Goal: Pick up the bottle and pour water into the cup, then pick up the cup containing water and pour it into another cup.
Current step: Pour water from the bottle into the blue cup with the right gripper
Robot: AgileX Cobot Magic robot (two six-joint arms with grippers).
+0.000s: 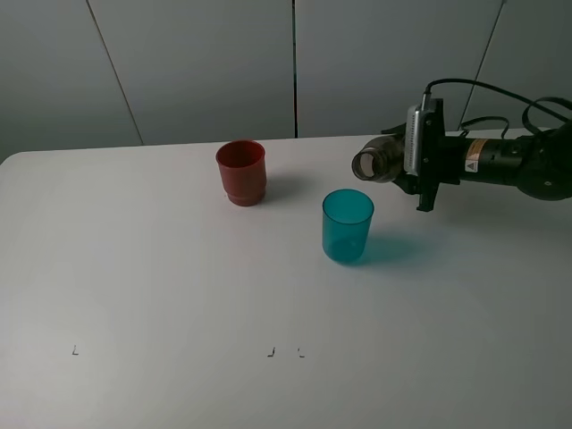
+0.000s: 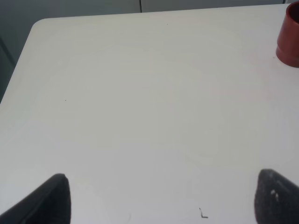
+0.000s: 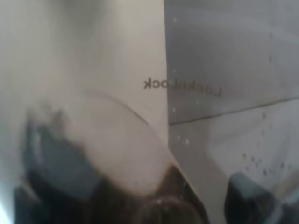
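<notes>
A: Question one: where is the bottle (image 1: 382, 161)?

B: Off the table (image 1: 134, 268), lying almost level in the air, with the right gripper (image 1: 416, 163) clamped round its body. Its open mouth points towards the left side of the high view.

A: And the cups?

B: The teal tumbler (image 1: 348, 226) stands upright just below and in front of that mouth, not touching it. The red cup (image 1: 241, 172) stands upright farther back and to the left, apart from the tumbler.

A: Any water in the tumbler?

B: Cannot tell.

A: The left gripper (image 2: 163, 198)?

B: Jaws spread wide, holding nothing, high over the table. The red cup sits at the edge of its wrist view.
</notes>
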